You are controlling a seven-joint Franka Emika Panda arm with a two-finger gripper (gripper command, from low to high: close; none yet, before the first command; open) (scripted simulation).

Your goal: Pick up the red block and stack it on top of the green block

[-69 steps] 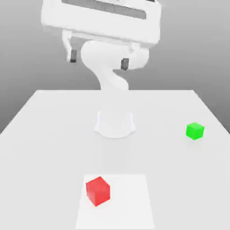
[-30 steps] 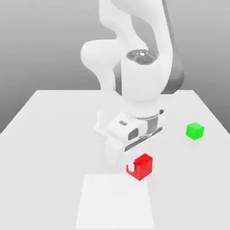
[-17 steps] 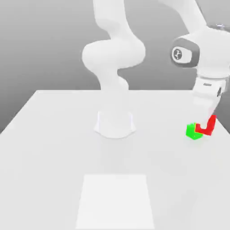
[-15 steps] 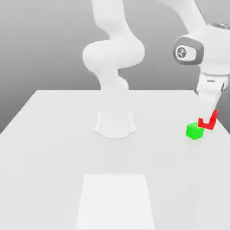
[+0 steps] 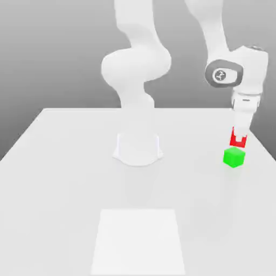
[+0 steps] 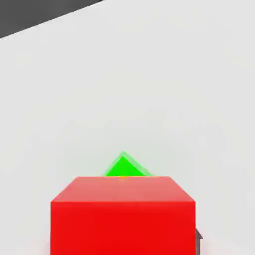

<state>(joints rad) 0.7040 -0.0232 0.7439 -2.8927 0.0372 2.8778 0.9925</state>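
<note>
You've got the small glossy red cube pinched between the fingers of the white two-finger gripper, jaws pressed in on its sides, hanging just above the small bright green cube, which sits on the flat white table at about 3 o'clock from the white robot base in the exterior view, near the table's edge. In that view the red cube sits a touch toward 1 o'clock of the green one, not squarely over it. In the hand view the red cube covers most of the green cube, with just a corner poking out past its far edge, so alignment looks close but not centred, and the green cube seems rotated against the red. Risks, as I judge them: let go now and the red cube lands off-centre, tips on the green edge and slides off. Come down too hard and you shove the green cube, maybe toward the table edge nearby. The two cubes look about the same size, so there's little margin. Can't tell the exact gap between the two cubes, so lower slowly and centre first.
</note>
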